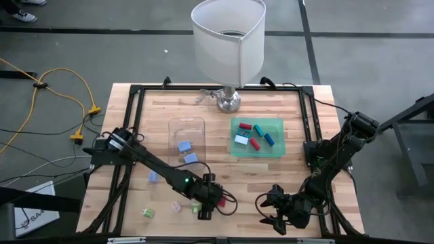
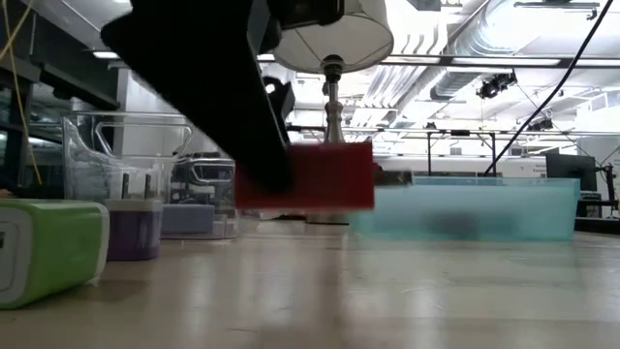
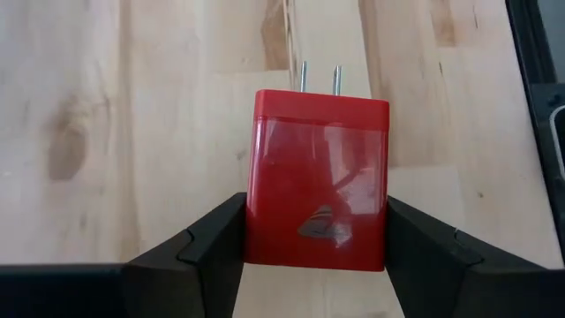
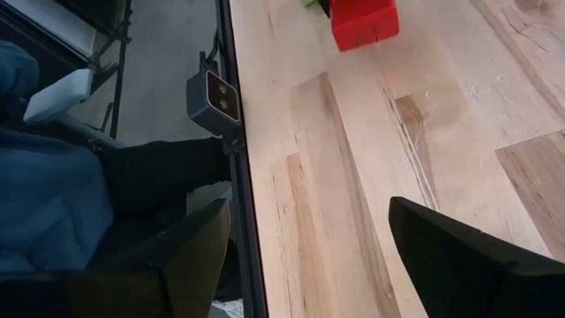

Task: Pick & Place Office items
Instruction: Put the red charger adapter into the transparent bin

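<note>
The left end effector (image 3: 315, 238) is pinching a red, glossy, rectangular plastic plug-in block with two metal prongs (image 3: 318, 179) between its two dark fingers (image 3: 207, 243), which are pressing flat against the block's two opposite sides. In the high view the left end effector (image 1: 207, 201) is hovering near the front edge of the wooden tabletop (image 1: 291, 122), a little left of the middle. In the low view the red block (image 2: 315, 176) is hanging clear of the wood.

The right end effector (image 1: 273, 211) is waiting near the front edge toward the right front corner, its fingers (image 4: 459, 256) spread wide with nothing between them.

A flat green translucent tray (image 1: 278, 150) is sitting right of the tabletop's centre, holding small red, teal and blue pieces (image 1: 255, 135). A clear plastic rectangular tray (image 1: 186, 125) is sitting left of it, with pale blue pieces (image 1: 184, 146) inside. A small green piece (image 1: 148, 213) and a pink piece (image 1: 176, 206) are lying near the front left. A white-shaded lamp (image 1: 228, 37) is standing at the back edge.
</note>
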Robot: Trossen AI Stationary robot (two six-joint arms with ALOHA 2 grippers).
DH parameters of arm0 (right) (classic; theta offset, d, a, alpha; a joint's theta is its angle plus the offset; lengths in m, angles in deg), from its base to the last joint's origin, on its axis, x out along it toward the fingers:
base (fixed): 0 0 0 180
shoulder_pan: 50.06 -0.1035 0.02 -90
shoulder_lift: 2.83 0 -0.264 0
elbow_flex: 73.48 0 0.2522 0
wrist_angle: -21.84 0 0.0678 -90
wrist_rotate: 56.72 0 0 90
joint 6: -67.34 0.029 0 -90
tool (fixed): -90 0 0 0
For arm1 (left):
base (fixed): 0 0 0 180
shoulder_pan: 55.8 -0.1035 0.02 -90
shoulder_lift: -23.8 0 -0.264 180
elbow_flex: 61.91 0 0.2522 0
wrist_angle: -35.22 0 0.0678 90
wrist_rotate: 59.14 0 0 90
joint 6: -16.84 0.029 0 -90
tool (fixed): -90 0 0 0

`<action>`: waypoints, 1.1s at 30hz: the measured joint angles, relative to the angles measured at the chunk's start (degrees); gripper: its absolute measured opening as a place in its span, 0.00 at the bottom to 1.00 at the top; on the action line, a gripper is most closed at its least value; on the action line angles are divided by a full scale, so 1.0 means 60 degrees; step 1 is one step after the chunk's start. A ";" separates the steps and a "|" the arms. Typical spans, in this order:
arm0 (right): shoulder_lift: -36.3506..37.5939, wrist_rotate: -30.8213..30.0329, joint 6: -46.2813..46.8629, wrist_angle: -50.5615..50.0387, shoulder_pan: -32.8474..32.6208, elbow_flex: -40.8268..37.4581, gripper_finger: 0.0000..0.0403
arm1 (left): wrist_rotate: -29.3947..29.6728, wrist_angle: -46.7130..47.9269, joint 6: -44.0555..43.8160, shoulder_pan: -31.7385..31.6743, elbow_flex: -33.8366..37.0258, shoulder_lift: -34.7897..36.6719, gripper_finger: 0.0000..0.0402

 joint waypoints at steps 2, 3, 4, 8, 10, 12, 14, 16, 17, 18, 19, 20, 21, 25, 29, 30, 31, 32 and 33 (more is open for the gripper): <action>0.0001 -0.0002 0.0000 0.0010 0.0000 0.0000 0.74 | -0.0005 0.0124 0.0083 -0.0045 0.0002 0.0163 0.54; 0.0000 -0.0004 0.0001 0.0004 0.0001 0.0000 0.74 | -0.0006 0.0154 0.0158 -0.0073 0.0002 0.0240 0.54; 0.0000 0.0000 0.0000 0.0006 -0.0001 0.0000 0.74 | 0.0002 0.0230 0.0209 -0.0102 0.0002 0.0322 0.54; 0.0000 0.0000 0.0002 0.0002 -0.0001 0.0000 0.74 | 0.0060 0.0506 0.0241 -0.0152 0.0002 0.0566 0.54; 0.0000 -0.0004 -0.0001 0.0004 0.0000 0.0000 0.74 | 0.0038 0.0548 0.0245 -0.0185 0.0002 0.0675 0.54; 0.0000 -0.0001 0.0000 0.0002 -0.0001 0.0000 0.74 | 0.0004 0.0735 0.0243 -0.0188 0.0002 0.0793 0.54; 0.0000 -0.0003 0.0002 0.0002 0.0002 0.0000 0.74 | -0.0002 0.0851 0.0246 -0.0210 0.0002 0.0941 0.54; 0.0000 -0.0004 0.0002 -0.0002 -0.0001 0.0000 0.74 | -0.0018 0.1053 0.0243 -0.0223 0.0002 0.1097 0.54; 0.0000 -0.0003 0.0000 0.0002 -0.0001 0.0000 0.74 | -0.0014 0.1124 0.0246 -0.0234 0.0002 0.1175 0.54; 0.0000 -0.0004 -0.0001 0.0002 0.0001 0.0000 0.74 | -0.0013 0.1174 0.0245 -0.0247 0.0002 0.1253 0.54; 0.0002 -0.0004 0.0000 0.0004 -0.0001 0.0000 0.74 | -0.0015 0.1250 0.0246 -0.0259 0.0002 0.1328 0.54; 0.0000 -0.0004 -0.0001 0.0002 -0.0001 0.0000 0.74 | -0.0017 0.1320 0.0246 -0.0281 0.0002 0.1407 0.54; 0.0000 -0.0004 -0.0001 0.0002 0.0002 0.0000 0.74 | -0.0018 0.1368 0.0246 -0.0301 0.0004 0.1489 0.54; 0.0000 -0.0004 -0.0001 0.0003 0.0000 0.0000 0.74 | -0.0018 0.1683 0.0261 -0.0427 0.0003 0.1765 0.54; 0.0000 -0.0004 -0.0001 0.0001 0.0001 0.0000 0.74 | -0.0227 0.1812 0.0515 -0.0549 0.0016 0.1929 0.54; 0.0000 -0.0004 -0.0001 -0.0001 -0.0001 0.0000 0.74 | -0.0321 0.1805 0.0552 -0.0577 0.0021 0.1978 0.54; 0.0000 -0.0004 0.0000 -0.0001 0.0000 0.0000 0.74 | -0.0401 0.1806 0.0559 -0.0611 0.0042 0.2033 0.54; 0.0000 0.0000 0.0002 0.0002 -0.0001 0.0000 0.74 | -0.0450 0.1809 0.0554 -0.0657 0.0075 0.2087 0.54; 0.0000 -0.0004 -0.0001 -0.0001 0.0002 0.0000 0.74 | -0.0485 0.1832 0.0552 -0.0702 0.0121 0.2154 0.54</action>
